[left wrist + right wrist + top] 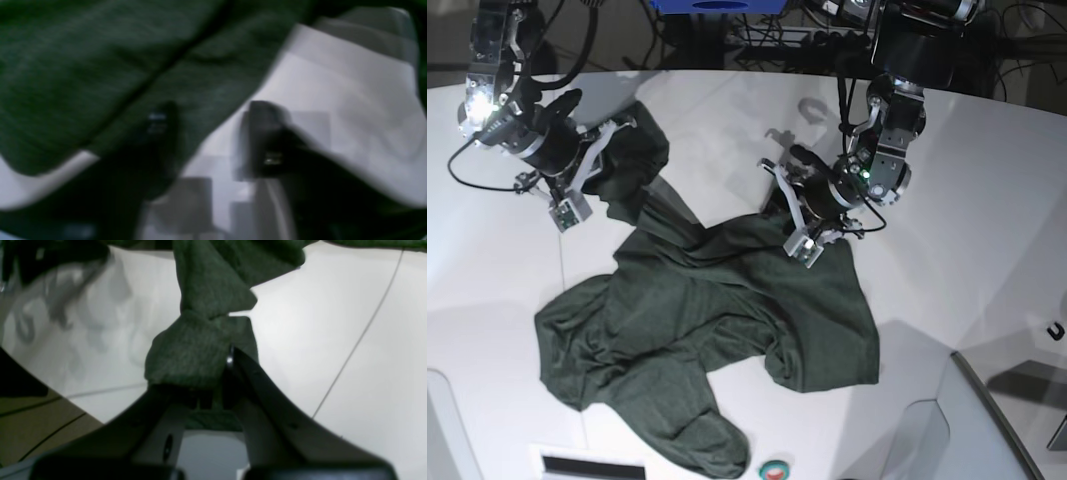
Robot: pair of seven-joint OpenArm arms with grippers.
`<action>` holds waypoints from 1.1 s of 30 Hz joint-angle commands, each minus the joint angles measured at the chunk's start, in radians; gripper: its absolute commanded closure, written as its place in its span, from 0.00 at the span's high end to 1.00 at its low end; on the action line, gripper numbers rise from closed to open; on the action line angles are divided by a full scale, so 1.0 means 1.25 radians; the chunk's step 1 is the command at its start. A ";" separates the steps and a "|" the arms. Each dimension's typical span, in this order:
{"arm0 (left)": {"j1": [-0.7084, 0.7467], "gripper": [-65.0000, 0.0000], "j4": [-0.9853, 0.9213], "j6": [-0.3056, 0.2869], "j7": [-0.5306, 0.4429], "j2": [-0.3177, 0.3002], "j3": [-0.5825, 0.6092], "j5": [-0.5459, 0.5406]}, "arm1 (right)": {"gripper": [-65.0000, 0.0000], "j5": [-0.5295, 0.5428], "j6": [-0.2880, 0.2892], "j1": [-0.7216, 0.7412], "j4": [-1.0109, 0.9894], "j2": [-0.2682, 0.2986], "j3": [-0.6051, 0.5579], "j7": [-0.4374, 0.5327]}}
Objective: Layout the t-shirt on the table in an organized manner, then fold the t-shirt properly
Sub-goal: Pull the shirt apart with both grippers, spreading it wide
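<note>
Table (987,200), white, with a curved far edge and a thin seam line; much bare surface at the right side, along the far edge between the two arms, and at the left edge.

T-shirt (717,330), dark green, spread rumpled over the middle and near part of the table, one rounded lobe reaching almost to the near edge, the left hem well in from the left edge. Bunched strip of the same cloth rising toward the far left corner, lifted off the surface there.

Right gripper (213,380), near the far left corner, clamped tight on a thick wad of the t-shirt, cloth bulging out above the fingers, bare table and seam line to its side in the wrist view.

Left gripper (210,140), near the table's middle, at the far right edge of the t-shirt. Wrist view badly blurred: two dark fingers (267,133) standing apart, one over green cloth, the other over white table, the cloth edge running between them. Partly spread, nothing seen pinched between them; cannot tell for sure through the blur.

Small red and green round thing (773,469) at the near edge, just beside the t-shirt's lowest lobe.
</note>
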 commanded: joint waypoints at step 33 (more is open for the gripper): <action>0.110 0.00 0.124 -0.003 -0.006 -0.210 -0.003 -0.004 | 0.00 0.011 0.005 -0.002 0.076 0.064 0.335 -0.040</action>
